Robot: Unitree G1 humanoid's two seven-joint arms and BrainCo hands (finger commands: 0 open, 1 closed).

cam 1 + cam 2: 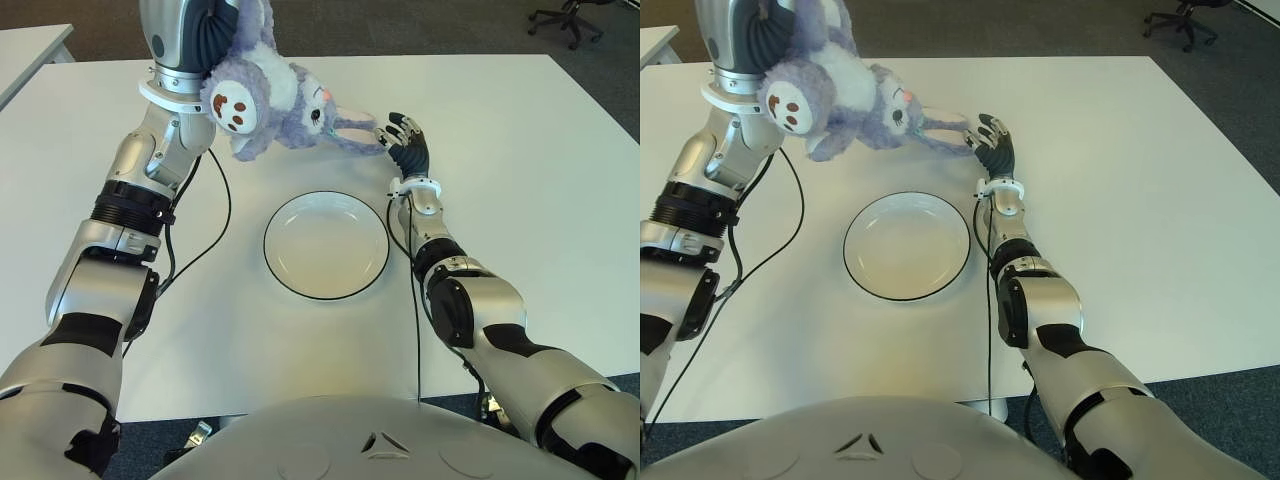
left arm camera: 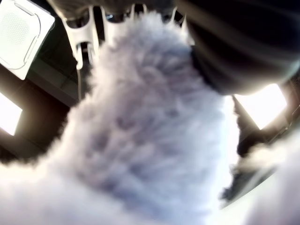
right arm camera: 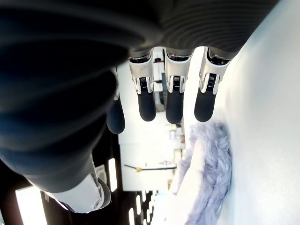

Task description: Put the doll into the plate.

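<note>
- grey carpet (image 1: 420,25) runs behind your white table (image 1: 540,180), with an office chair (image 1: 567,17) at the far right corner.
- your plate (image 1: 326,245) sits bare near the middle of the table.
- your left hand (image 1: 205,40) is raised at the far left, fingers closed around the doll (image 1: 265,100), which hangs above the table, up and left of the plate.
- the doll's long ears (image 1: 352,135) trail right to your right hand (image 1: 405,145).
- that right hand has its fingers (image 3: 173,101) straight and loose, holding nothing, just beside the ear tips.
</note>
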